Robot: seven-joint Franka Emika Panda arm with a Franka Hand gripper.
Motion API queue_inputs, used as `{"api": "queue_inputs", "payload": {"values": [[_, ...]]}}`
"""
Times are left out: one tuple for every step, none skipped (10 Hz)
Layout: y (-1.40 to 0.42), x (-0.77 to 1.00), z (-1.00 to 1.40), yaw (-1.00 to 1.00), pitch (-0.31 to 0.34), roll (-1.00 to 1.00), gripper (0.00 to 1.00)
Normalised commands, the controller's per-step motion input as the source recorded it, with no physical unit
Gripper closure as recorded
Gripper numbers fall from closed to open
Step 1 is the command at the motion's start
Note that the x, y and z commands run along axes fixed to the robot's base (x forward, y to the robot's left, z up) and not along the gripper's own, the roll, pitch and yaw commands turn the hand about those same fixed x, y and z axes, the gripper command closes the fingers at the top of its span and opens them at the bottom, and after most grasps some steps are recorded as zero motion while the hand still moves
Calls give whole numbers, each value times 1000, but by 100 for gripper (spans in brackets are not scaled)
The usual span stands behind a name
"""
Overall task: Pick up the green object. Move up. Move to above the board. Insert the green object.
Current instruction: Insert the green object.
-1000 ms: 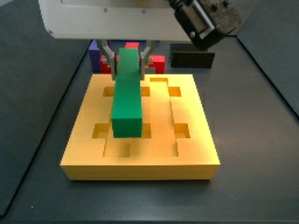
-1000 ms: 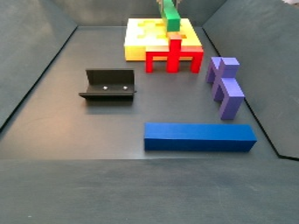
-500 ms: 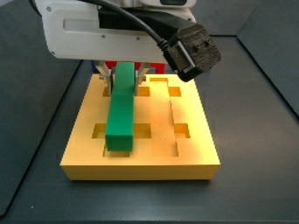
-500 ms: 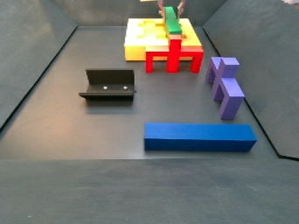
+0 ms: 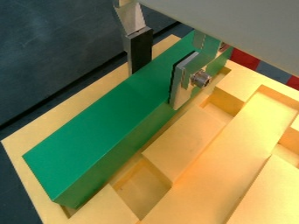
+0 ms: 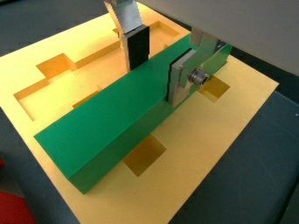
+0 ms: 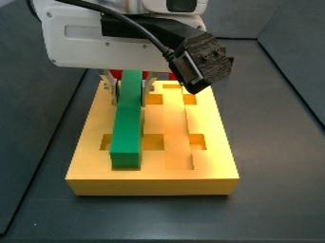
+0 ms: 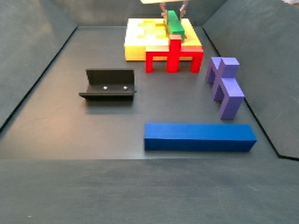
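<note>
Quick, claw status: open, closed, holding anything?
Claw: closed on the green object, one finger on each long side, holding it low over the board.

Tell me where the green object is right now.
The green object lies lengthwise over the board, along a groove in a side view, gripped near its middle by the tool; both wrist views show the fingers clamping its sides.

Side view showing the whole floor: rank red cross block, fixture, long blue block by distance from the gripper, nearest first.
The gripper is over the board at the far end, shut on the green object.
1. Red cross block: just in front of the board.
2. Fixture: mid-floor, on the side away from the purple blocks.
3. Long blue block: closest to the camera.
</note>
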Motion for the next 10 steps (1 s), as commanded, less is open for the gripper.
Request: {"api": "queue_inputs", "payload": {"values": [[-191, 0, -197, 0, 0, 11, 100], [-71, 0, -326, 0, 0, 40, 100], [0, 0, -391, -26, 0, 26, 100], [29, 257, -454, -51, 0, 13, 100], [126, 340, -409, 0, 30, 31, 100], [0, 249, -337, -43, 17, 7, 100], [0, 31, -349, -100, 0, 0, 100], [0, 0, -297, -80, 0, 0, 100], [0, 0, 0, 0, 0, 4, 100], [0, 0, 0, 0, 0, 0, 100]]}}
